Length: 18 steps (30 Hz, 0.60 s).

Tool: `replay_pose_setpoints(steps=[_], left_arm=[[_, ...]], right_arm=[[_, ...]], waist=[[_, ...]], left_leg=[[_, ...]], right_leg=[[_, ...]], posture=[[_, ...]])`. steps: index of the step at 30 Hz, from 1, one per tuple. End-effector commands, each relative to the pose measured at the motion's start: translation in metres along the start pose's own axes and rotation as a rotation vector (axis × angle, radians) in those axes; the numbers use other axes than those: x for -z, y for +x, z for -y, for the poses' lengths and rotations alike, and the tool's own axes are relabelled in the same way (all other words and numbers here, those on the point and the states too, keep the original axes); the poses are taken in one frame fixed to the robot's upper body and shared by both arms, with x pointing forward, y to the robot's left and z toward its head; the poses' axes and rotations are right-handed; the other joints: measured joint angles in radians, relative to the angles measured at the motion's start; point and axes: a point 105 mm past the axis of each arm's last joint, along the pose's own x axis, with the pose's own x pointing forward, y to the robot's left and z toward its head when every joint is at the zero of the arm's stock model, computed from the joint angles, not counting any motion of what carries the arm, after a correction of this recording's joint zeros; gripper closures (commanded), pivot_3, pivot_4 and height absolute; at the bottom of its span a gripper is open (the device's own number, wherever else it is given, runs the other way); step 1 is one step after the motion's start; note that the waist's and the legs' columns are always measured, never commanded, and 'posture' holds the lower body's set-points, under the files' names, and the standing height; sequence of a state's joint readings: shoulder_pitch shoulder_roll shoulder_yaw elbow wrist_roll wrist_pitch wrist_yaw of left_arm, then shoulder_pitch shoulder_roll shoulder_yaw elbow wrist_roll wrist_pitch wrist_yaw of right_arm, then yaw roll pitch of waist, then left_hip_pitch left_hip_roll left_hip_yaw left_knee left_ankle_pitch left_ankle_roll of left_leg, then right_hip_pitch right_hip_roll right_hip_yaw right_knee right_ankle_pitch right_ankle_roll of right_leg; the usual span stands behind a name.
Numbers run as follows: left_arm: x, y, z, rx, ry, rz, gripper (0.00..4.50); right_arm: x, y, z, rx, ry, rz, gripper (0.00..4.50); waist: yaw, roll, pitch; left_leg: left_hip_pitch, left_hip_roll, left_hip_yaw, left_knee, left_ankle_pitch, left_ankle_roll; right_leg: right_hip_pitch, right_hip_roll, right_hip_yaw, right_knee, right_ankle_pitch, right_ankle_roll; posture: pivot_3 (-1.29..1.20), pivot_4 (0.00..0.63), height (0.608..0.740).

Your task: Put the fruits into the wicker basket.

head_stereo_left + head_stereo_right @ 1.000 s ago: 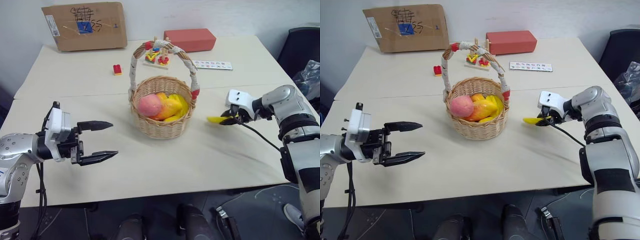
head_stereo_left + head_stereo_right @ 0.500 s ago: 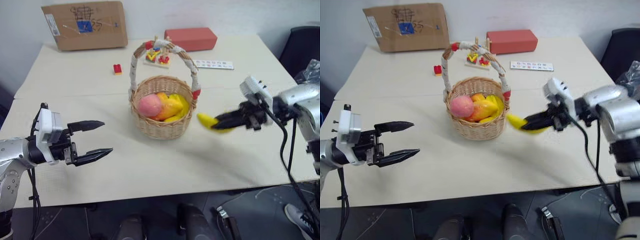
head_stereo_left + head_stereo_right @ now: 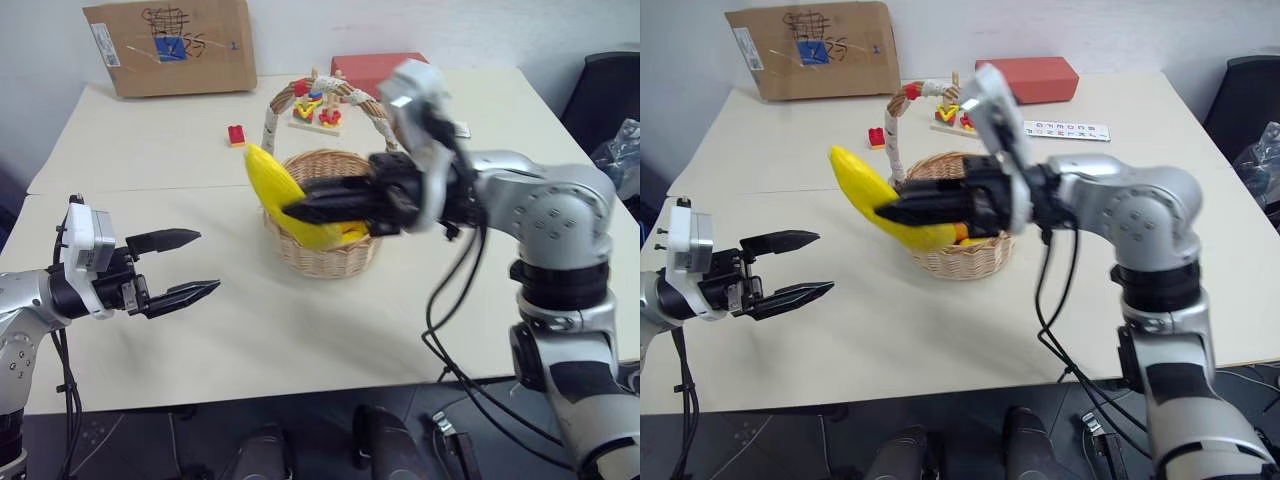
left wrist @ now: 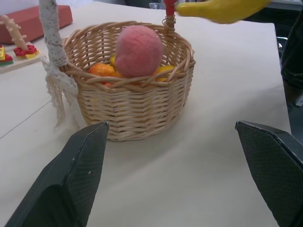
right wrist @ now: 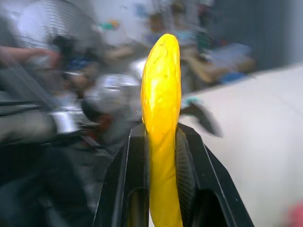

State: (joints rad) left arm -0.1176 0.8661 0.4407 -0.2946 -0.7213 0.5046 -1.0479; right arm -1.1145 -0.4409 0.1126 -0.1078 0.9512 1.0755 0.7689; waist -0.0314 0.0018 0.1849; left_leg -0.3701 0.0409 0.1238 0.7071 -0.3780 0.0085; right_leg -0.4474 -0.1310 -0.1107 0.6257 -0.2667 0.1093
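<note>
The right gripper (image 3: 300, 210) is clamped on the yellow banana (image 3: 280, 195), holding it in the air above the wicker basket (image 4: 137, 109), which hides partly behind it. The left gripper (image 3: 185, 265) hangs with jaws wide apart and empty near the table's (image 3: 400, 320) left edge. The pink-red peach (image 4: 139, 49) and orange mango (image 4: 102, 70) lie in the basket, mid-table. A cardboard sheet (image 3: 170, 45) leans against the far wall.

Wicker basket (image 3: 322, 255) upright at table centre, arched handle (image 3: 270, 120) white-wrapped, red ends. Inside: pink peach (image 4: 139, 50) on top, orange mango (image 4: 101, 69) beneath. Yellow banana (image 3: 280, 195) airborne at basket's 9 o'clock rim, pinched between black fingers.
</note>
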Motion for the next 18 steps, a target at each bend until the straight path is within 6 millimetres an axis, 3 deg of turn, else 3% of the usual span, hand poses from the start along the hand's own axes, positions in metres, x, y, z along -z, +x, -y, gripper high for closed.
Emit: replay_pose_setpoints(steps=[1,9,11,15,18], left_arm=[[-0.005,0.0,0.002,-0.009,0.007,0.033,0.0],[-0.004,0.001,0.004,-0.023,0.008,0.041,0.0],[-0.004,0.002,0.005,-0.025,0.013,0.044,0.0],[-0.006,0.002,0.006,-0.033,0.019,0.05,0.0],[-0.006,0.001,0.007,-0.039,0.019,0.05,0.0]], right_arm=[[-0.009,0.009,0.021,0.167,-0.135,-0.081,4.13],[0.017,0.015,0.062,0.481,-0.178,-0.305,4.13],[0.029,0.012,0.084,0.623,-0.208,-0.371,4.13],[0.027,0.009,0.097,0.714,-0.229,-0.36,4.13],[0.027,0.009,0.093,0.684,-0.231,-0.366,3.12]], waist=[[0.0,0.0,0.0],[-0.001,-0.002,-0.001],[-0.005,-0.002,-0.001],[-0.014,-0.003,-0.002],[-0.022,-0.004,-0.002]], left_leg=[[0.0,0.0,0.001,0.0,0.0,0.0],[-0.001,0.001,0.003,0.001,0.0,0.0],[0.0,0.002,0.003,0.001,0.0,0.0],[0.0,0.003,0.004,0.001,0.001,-0.001],[0.0,0.003,0.003,0.001,0.001,-0.001]], right_leg=[[0.0,0.0,-0.001,0.0,0.0,0.0],[0.001,0.0,-0.002,0.0,0.0,0.0],[0.001,0.001,-0.002,0.0,0.0,0.0],[0.001,0.001,-0.002,0.0,0.0,0.0],[0.001,0.001,-0.002,0.0,0.0,0.0]], posture=[[0.0,0.15,0.74],[0.0,0.15,0.74],[0.0,0.15,0.74],[0.0,0.15,0.74],[0.0,0.15,0.74]])
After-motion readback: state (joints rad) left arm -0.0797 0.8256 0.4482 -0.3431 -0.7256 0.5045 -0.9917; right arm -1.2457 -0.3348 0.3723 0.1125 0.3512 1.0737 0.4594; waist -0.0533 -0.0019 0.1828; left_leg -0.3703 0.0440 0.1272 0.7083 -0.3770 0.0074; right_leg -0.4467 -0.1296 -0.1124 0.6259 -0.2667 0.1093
